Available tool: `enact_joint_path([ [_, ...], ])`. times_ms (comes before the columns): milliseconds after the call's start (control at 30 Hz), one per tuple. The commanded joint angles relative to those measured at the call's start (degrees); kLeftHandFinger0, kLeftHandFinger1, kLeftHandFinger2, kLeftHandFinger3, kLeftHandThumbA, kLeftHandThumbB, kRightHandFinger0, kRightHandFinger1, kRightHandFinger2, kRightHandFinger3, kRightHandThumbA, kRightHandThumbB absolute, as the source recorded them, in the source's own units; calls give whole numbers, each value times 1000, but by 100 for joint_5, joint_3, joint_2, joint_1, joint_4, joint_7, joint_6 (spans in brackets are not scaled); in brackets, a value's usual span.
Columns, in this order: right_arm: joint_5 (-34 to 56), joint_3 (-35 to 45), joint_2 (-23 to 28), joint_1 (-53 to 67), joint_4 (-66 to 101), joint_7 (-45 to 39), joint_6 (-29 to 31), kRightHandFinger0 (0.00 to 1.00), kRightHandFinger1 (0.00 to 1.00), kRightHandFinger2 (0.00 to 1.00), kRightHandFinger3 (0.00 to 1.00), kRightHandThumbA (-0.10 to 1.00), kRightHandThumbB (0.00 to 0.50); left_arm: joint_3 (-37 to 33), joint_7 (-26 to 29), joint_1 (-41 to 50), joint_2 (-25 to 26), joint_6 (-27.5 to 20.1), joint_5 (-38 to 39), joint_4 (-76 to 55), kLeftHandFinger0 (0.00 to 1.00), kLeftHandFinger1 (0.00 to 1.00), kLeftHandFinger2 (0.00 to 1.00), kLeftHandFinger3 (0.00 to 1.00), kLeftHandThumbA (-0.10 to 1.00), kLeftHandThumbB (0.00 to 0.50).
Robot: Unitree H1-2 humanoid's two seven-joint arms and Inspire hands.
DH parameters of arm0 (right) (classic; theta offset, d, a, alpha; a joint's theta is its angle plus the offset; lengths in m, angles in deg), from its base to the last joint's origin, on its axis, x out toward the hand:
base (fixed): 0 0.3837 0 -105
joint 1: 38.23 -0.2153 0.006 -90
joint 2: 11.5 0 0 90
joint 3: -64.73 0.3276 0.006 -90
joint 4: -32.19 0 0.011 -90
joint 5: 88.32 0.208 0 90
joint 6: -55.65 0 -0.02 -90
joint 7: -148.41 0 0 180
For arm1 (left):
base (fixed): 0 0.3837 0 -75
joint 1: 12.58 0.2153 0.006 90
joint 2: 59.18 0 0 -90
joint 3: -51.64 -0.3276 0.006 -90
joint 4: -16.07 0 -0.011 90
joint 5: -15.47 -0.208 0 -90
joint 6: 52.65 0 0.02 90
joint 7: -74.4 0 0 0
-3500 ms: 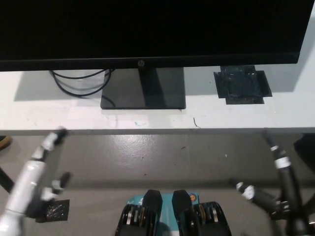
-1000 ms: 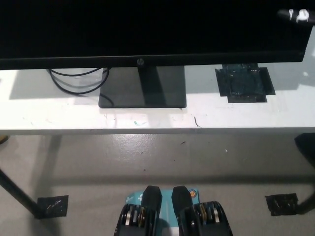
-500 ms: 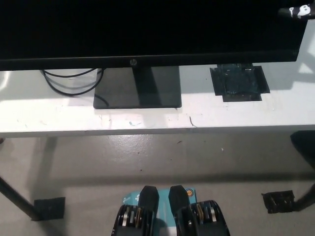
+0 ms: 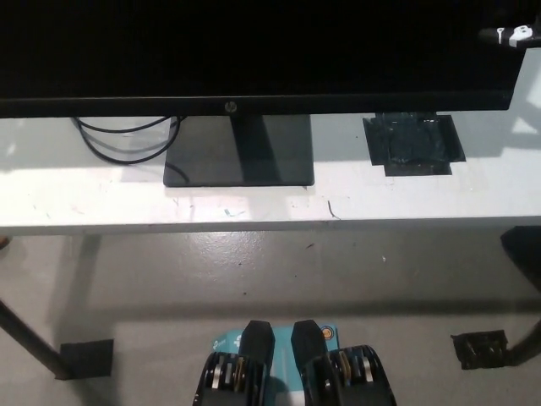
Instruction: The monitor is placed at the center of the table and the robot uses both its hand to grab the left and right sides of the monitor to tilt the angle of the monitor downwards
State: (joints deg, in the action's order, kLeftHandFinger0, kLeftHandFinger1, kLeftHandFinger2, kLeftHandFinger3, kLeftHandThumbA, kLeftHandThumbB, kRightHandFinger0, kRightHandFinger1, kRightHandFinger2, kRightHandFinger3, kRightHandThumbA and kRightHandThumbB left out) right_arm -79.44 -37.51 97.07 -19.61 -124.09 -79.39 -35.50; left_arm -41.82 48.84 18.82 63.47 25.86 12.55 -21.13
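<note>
A black monitor (image 4: 254, 51) fills the top of the head view, its lower bezel running across the picture and its stand base (image 4: 239, 152) resting on the white table (image 4: 101, 199). Only a small piece of my black right hand (image 4: 510, 35), with white markings, shows at the monitor's upper right edge. It lies against that side, and its grip is hidden. My white left hand is outside the picture.
Black cables (image 4: 127, 139) loop on the table left of the stand. A black taped patch (image 4: 414, 144) lies on the table to the right. Below the table edge are grey floor, a table leg (image 4: 30, 342) and tape squares (image 4: 483, 348).
Both hands, low in front of the table 3.5 s ago, have risen out of that area. The right hand now shows at the monitor's upper right edge. The view has shifted slightly.
</note>
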Motion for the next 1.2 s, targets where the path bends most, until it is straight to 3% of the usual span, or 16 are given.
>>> enact_joint_path([
  [0, -388, -264, -480, -292, -267, -578, 322, 1000, 1000, 1000, 1000, 540, 500, -146, -283, -561, -82, -541, -86, 105, 1000, 1000, 1000, 1000, 1000, 387],
  [33, -489, -339, -523, -315, -410, -559, 392, 1000, 1000, 1000, 1000, 530, 500, -262, -230, -622, -74, -563, -255, 219, 1000, 1000, 1000, 1000, 1000, 388],
  [100, -647, -471, -585, -351, -534, -459, 423, 1000, 1000, 1000, 1000, 492, 500, -454, -131, -690, -59, -443, -492, 289, 1000, 1000, 1000, 1000, 1000, 483],
  [167, -814, -635, -625, -365, -578, -321, 550, 1000, 1000, 1000, 1000, 470, 496, -517, -123, -755, -111, -524, -488, 437, 1000, 1000, 1000, 1000, 1000, 500],
  [300, -1549, -1288, -684, -395, -632, 410, 1114, 1000, 1000, 1000, 1000, 569, 500, -761, 4, -748, -211, -704, -754, 488, 1000, 1000, 1000, 1000, 841, 477],
  [367, -1674, -1446, -702, -409, -654, 612, 1202, 1000, 1000, 1000, 1000, 554, 482, -1046, 257, -787, -232, -793, -1146, 552, 1000, 1000, 1000, 1000, 833, 479],
  [433, -1696, -1528, -752, -446, -730, 734, 1158, 1000, 1000, 1000, 1000, 545, 500, -1179, 273, -792, -293, -811, -1257, 576, 1000, 1000, 1000, 1000, 747, 475],
  [533, -1785, -1647, -797, -575, -793, 948, 1136, 1000, 1000, 1000, 1000, 494, 479, -1619, 492, -909, -323, -934, -1726, 650, 1000, 1000, 1000, 1000, 777, 462],
  [567, -1805, -1664, -801, -587, -808, 975, 1140, 1000, 1000, 1000, 1000, 475, 440, -1667, 521, -925, -324, -951, -1742, 675, 1000, 1000, 1000, 1000, 731, 452],
  [600, -1914, -1747, -828, -655, -862, 1149, 1162, 1000, 1000, 1000, 1000, 473, 473, -1821, 629, -1005, -330, -913, -1907, 725, 1000, 1000, 1000, 1000, 767, 469],
  [733, -2628, -2353, -885, -746, -925, 2176, 1386, 1000, 1000, 1000, 1000, 525, 500, -2544, 1378, -1283, -449, -1182, -2652, 1281, 1000, 1000, 1000, 1000, 798, 491],
  [800, -2839, -2538, -925, -779, -986, 2700, 1430, 1000, 1000, 1000, 1000, 488, 500, -3048, 1904, -1435, -512, -1333, -3177, 1508, 1000, 1000, 1000, 1000, 872, 484],
  [867, -2932, -2605, -950, -828, -1027, 3099, 1509, 1000, 1000, 1000, 1000, 453, 500, -3397, 2189, -1563, -540, -1334, -3486, 1596, 1000, 1000, 1000, 1000, 873, 468],
  [967, -3450, -3018, -1019, -1009, -1077, 3963, 1572, 1000, 1000, 1000, 1000, 446, 500, -3899, 2789, -1727, -579, -1226, -3942, 1686, 1000, 1000, 1000, 1000, 762, 441],
  [1067, -3792, -3333, -1018, -1092, -1108, 4687, 1669, 1000, 1000, 1000, 1000, 479, 500, -4356, 3313, -1868, -620, -1024, -4340, 1806, 1000, 1000, 1000, 1000, 810, 474],
  [1167, -3923, -3477, -993, -1176, -1152, 5131, 1655, 1000, 1000, 1000, 1000, 476, 500, -4708, 3728, -2031, -727, -829, -4595, 1995, 1000, 1000, 1000, 1000, 799, 473],
])
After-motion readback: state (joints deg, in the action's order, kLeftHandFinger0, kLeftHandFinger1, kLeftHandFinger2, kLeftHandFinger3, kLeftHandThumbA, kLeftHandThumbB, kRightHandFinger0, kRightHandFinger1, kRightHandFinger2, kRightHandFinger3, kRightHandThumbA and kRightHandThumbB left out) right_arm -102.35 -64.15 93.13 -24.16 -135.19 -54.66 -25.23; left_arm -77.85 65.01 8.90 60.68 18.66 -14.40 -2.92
